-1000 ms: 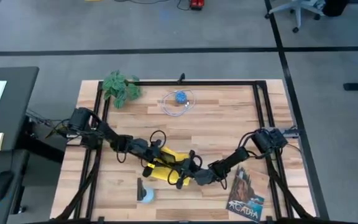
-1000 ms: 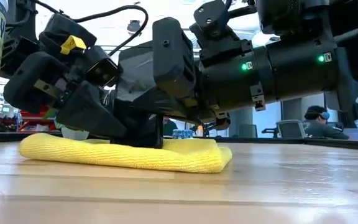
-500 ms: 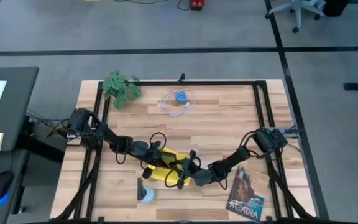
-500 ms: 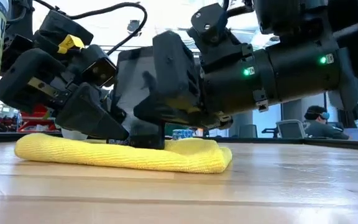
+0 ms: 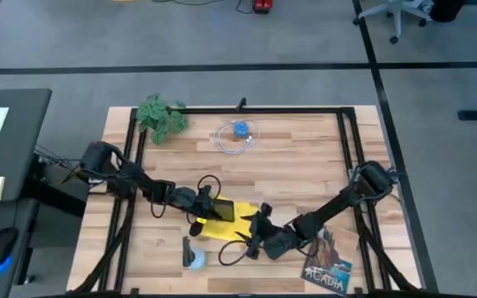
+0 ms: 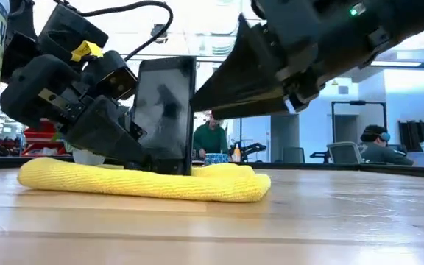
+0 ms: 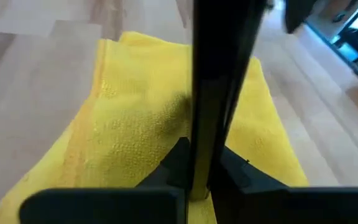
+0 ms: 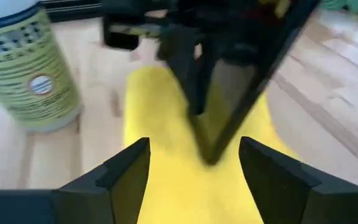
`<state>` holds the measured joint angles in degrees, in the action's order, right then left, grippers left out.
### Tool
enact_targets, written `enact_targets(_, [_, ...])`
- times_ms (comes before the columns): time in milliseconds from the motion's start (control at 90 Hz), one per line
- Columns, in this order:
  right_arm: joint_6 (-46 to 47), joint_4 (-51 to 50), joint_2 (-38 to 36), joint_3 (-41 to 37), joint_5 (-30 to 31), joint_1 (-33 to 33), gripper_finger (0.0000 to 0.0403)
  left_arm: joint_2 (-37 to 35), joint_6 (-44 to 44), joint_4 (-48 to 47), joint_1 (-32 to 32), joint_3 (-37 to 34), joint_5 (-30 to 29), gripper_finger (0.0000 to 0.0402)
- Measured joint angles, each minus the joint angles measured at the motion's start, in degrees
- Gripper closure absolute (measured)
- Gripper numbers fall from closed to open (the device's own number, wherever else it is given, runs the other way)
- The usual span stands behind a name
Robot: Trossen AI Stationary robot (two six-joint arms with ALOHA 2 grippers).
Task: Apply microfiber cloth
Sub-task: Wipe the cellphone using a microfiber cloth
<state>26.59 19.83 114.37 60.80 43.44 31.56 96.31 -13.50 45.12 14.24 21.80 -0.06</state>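
Right tool (image 5: 253, 236) backed off microfiber cloth (image 5: 214, 222); smartphone (image 6: 165, 110) now exposed.

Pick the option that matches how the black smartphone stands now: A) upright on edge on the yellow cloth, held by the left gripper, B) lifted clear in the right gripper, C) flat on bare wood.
A: the smartphone stands on edge on the microfiber cloth, clamped by the left gripper; the right gripper is open, off it.

Parted right fingers (image 8: 129, 171) frame yellow microfiber cloth (image 8: 166, 180), upright smartphone (image 8: 241, 87); spray bottle (image 8: 27, 68) outside them, to the left
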Motion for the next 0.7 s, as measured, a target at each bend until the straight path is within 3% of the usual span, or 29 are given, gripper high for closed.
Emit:
enact_targets(344, [1.3,2.4,1.0,3.3,-3.5,-2.5,0.0176,-13.1,-4.7,-12.9,0.2,0.0,-1.1,0.039])
enact_targets(533, [-2.9,1.9,1.7,6.2,-11.3,-6.1,0.0176,-22.5,-9.2,-25.8,-1.5,0.0,-1.1,0.039])
enact_targets(700, [-6.1,2.1,5.8,8.5,-19.5,-9.3,0.0176,-25.9,-16.1,-34.4,-2.9,0.0,0.4,0.039])
